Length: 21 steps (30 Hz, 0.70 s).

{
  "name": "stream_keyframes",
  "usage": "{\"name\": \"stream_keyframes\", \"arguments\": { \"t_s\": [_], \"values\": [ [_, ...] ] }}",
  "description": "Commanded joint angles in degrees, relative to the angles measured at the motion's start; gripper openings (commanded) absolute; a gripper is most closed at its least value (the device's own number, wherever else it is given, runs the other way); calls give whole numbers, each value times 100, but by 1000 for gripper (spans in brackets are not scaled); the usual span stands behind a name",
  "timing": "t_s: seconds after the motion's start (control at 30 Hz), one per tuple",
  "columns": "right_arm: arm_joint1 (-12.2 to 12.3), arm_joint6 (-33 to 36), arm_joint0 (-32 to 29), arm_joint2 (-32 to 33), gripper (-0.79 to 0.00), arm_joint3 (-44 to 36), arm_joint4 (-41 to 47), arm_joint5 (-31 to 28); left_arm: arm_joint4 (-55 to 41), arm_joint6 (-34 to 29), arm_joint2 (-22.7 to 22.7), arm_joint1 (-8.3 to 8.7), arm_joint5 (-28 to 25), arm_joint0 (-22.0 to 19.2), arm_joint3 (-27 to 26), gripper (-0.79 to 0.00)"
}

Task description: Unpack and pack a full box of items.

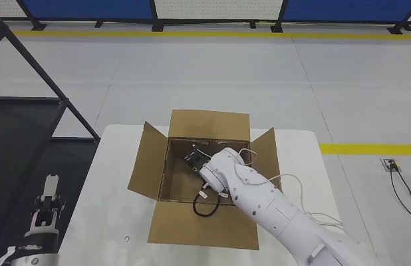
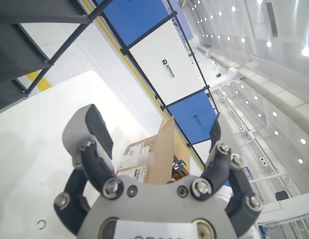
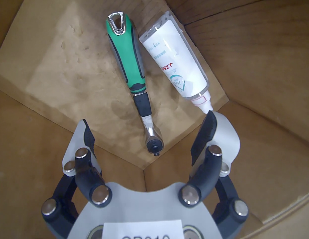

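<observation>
With the right gripper (image 3: 147, 125) spread wide and empty in the box (image 3: 256, 63), it should straddle the green ratchet (image 3: 127, 58) mid-handle, clear of the tube (image 3: 174, 58).

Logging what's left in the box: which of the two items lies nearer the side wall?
The white tube in clear packaging; the green-handled ratchet lies beside it, farther out on the box floor.
</observation>
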Motion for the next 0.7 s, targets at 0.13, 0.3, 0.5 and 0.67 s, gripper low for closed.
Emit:
{"name": "stream_keyframes", "arguments": {
  "t_s": [0.13, 0.3, 0.5, 0.67],
  "values": [
    [-192, -127, 163, -57, -406, 606, 146, -454, 42, -2, 78, -2, 26, -19, 23, 0],
    [-319, -187, 233, -62, -394, 940, 277, -760, 120, -6, 139, 0, 41, -49, 36, 0],
    [-463, -257, 265, -104, -406, 1299, 309, -910, 179, -36, 184, 4, 85, -98, 53, 0],
    [-571, -387, 335, -83, -403, 1675, 370, -1015, 198, -20, 194, 3, 93, -112, 54, 0]
  ]
}}
